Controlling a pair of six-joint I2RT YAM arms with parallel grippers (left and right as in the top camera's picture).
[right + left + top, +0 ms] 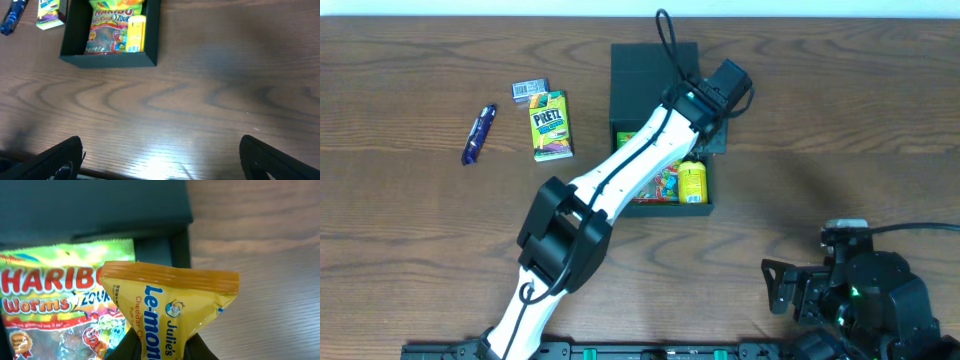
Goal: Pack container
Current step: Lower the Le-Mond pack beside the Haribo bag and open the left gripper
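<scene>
While packing is under way, the wooden table (420, 230) carries the container (665, 209) near its far middle, with its flap lid folded back and its compartment open upward. The left arm (620, 170) reaches diagonally across the table into the box.

Inside, a Haribo Worms bag (55, 305) lies flat on the floor of the compartment. Beside it, against the right wall, stands the yellow Le-mon packet (170, 305), pinched at its upper end by the left claw (160, 347), whose jaws are closed onto it; release has not yet occurred.

Outside, well to the left of the box, lie a Pretz box (551, 126), a blue stick wrapper (478, 134) and a small grey pack (530, 90).

The right claw (162, 150) hangs near the table's front edge, jaws spread wide and holding nothing.

By this evidence, two items are in, four appear to be left, counting the held Le-mon packet, and the lid is not yet closed.
</scene>
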